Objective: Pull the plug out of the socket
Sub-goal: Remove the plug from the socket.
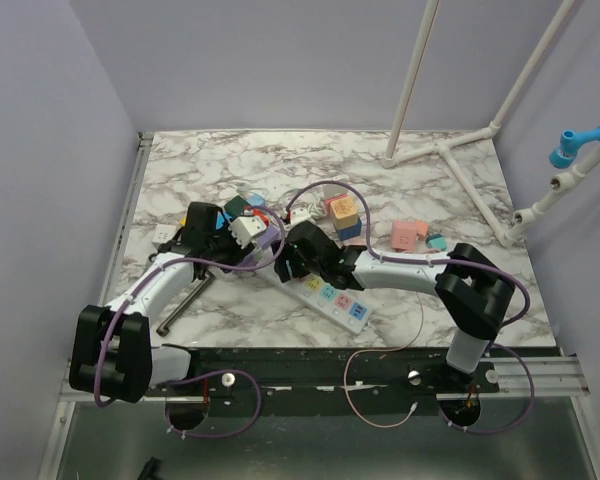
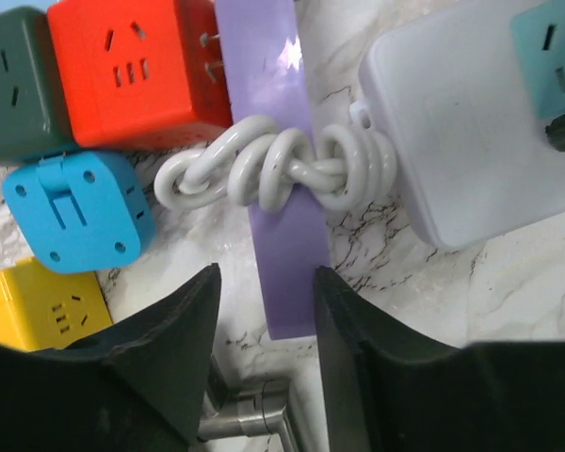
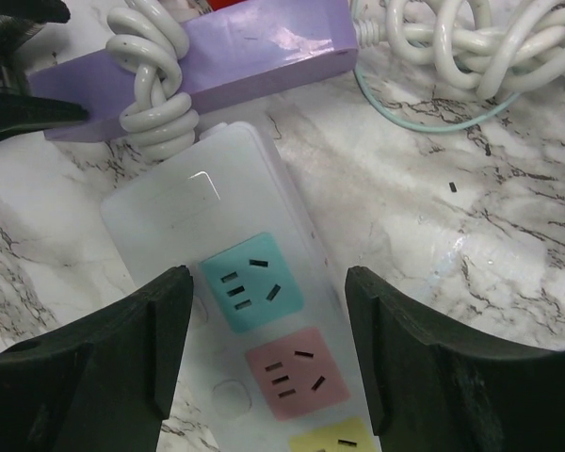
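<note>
A white power strip (image 1: 332, 296) lies mid-table, with empty teal (image 3: 250, 281), pink (image 3: 297, 369) and yellow sockets. Its white cord (image 2: 278, 169) is knotted around a purple bar-shaped block (image 2: 268, 113) lying by the strip's end (image 2: 471, 141). Two metal prongs (image 2: 209, 52) show between the purple block and a red cube socket (image 2: 132, 71). My left gripper (image 2: 266, 282) is open and straddles the near end of the purple block without touching it. My right gripper (image 3: 266, 282) is open above the strip, one finger on each side of the teal and pink sockets. No plug sits in the sockets I can see.
Green (image 2: 14, 85), blue (image 2: 75, 207) and yellow (image 2: 38, 306) cube sockets crowd the left of the purple block. A metal rod (image 1: 185, 300) lies near my left arm. Stacked cubes (image 1: 345, 215), a pink block (image 1: 408, 235) and a white pipe frame (image 1: 450, 150) stand further back.
</note>
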{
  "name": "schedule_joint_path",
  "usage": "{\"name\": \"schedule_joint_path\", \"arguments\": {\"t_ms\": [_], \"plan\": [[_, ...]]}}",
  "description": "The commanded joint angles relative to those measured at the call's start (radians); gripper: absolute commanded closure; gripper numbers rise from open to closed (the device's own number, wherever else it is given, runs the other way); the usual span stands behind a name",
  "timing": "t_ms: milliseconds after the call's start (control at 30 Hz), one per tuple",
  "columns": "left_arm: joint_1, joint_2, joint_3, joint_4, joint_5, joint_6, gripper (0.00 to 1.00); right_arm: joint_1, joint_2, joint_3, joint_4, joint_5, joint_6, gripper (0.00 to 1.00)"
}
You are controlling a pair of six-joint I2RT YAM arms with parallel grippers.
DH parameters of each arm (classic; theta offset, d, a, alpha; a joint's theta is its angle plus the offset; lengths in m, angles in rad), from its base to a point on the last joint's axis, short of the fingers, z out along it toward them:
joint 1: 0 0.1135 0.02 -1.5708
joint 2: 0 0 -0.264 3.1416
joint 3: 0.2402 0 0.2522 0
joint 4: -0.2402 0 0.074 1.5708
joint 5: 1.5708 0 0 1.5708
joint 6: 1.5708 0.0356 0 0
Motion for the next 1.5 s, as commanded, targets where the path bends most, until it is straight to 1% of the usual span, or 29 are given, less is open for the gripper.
{"name": "schedule_joint_path", "arguments": {"t_ms": [0,33,100,133,167,200,267,300,367,467,567,600,700,833,900,933,1033,1067,1100,1300,1367,1467], "plan": [[-0.051,0.009,-0.036,0.058,-0.034,0.057,0.58,0.004,-0.012,-0.08,-0.103,0.018,0.026,0.3],[-0.063,0.007,-0.04,0.059,-0.045,0.062,0.6,0.004,-0.018,-0.089,-0.108,0.025,0.035,0.31],[-0.086,0.014,-0.041,0.055,-0.062,0.064,0.6,0.005,-0.034,-0.109,-0.111,0.03,0.048,0.31],[-0.096,0.021,-0.04,0.055,-0.071,0.064,0.59,0.004,-0.042,-0.118,-0.111,0.035,0.052,0.32],[-0.103,0.029,-0.036,0.052,-0.081,0.063,0.56,0.004,-0.047,-0.125,-0.112,0.037,0.057,0.32],[-0.104,0.036,-0.023,0.045,-0.083,0.046,0.42,0.005,-0.051,-0.13,-0.115,0.041,0.062,0.32],[-0.093,0.038,0.014,0.01,-0.071,0.001,0.03,0.004,-0.057,-0.139,-0.116,0.041,0.066,0.32],[-0.079,0.036,0.03,-0.013,-0.049,-0.016,0.02,0.004,-0.058,-0.139,-0.115,0.042,0.069,0.32],[-0.052,0.023,0.05,-0.053,-0.005,-0.039,0.01,0.005,-0.06,-0.137,-0.112,0.039,0.069,0.32],[-0.038,0.01,0.055,-0.09,0.0,-0.045,0.01,0.004,-0.062,-0.129,-0.113,0.041,0.066,0.32],[-0.042,0.002,0.023,-0.095,0.001,-0.013,0.02,0.005,-0.067,-0.121,-0.116,0.05,0.064,0.32],[-0.049,0.001,0.011,-0.096,-0.001,-0.008,0.05,0.004,-0.068,-0.121,-0.115,0.052,0.064,0.32],[-0.086,-0.004,-0.029,-0.083,-0.035,0.013,0.21,0.004,-0.072,-0.121,-0.115,0.063,0.064,0.32],[-0.139,-0.002,-0.067,-0.037,-0.101,0.022,0.36,0.003,-0.078,-0.115,-0.116,0.073,0.07,0.32],[-0.151,0.019,-0.069,-0.009,-0.141,0.022,0.46,0.003,-0.087,-0.112,-0.116,0.081,0.072,0.32],[-0.153,0.034,-0.065,0.005,-0.17,0.022,0.55,0.003,-0.091,-0.109,-0.116,0.087,0.074,0.33],[-0.156,0.055,-0.064,0.08,-0.283,0.037,0.88,0.001,-0.108,-0.11,-0.12,0.096,0.081,0.33],[-0.156,0.044,-0.076,0.115,-0.32,0.057,0.95,0.0,-0.117,-0.113,-0.122,0.099,0.085,0.33],[-0.158,0.026,-0.097,0.162,-0.339,0.096,1.0,0.0,-0.125,-0.115,-0.122,0.097,0.089,0.33],[-0.198,-0.114,-0.266,0.445,-0.425,0.334,1.0,-0.014,-0.155,-0.148,-0.122,0.087,0.106,0.33],[-0.211,-0.14,-0.342,0.57,-0.445,0.433,1.0,-0.024,-0.16,-0.148,-0.118,0.069,0.114,0.33],[-0.219,-0.165,-0.47,0.819,-0.443,0.606,1.0,-0.041,-0.181,-0.142,-0.099,0.032,0.122,0.31]]}}
